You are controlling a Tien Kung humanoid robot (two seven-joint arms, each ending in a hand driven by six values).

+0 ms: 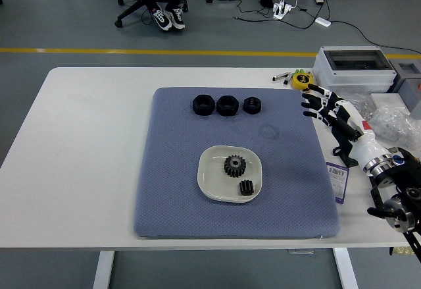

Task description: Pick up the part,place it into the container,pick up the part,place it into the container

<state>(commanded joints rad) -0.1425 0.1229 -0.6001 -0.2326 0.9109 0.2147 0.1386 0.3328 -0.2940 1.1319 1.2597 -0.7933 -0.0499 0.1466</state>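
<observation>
While the white dish (209,185) sat on the blue mat (171,170) with both gears already inside it, the right hand (332,114) hung off to the mat's right edge, fingers spread wide and holding nothing at all. The large gear (234,165) lay near the dish's middle and the small gear (247,187) just beside it toward the near rim, the two close but seemingly not touching. So both parts were in the container, and by my reading the placing work was done; the step in hand looked like the clear-away after the second drop.

Up at the far end of the mat three black nuts (227,105) stood in a row, untouched. If any of them counted as another part, the next move would have called for a reach across the mat to that row, a pinch on one nut, and a carry to the dish without knocking the gears. Otherwise, nothing remained but parking the arm. No left arm showed anywhere in the head view.
</observation>
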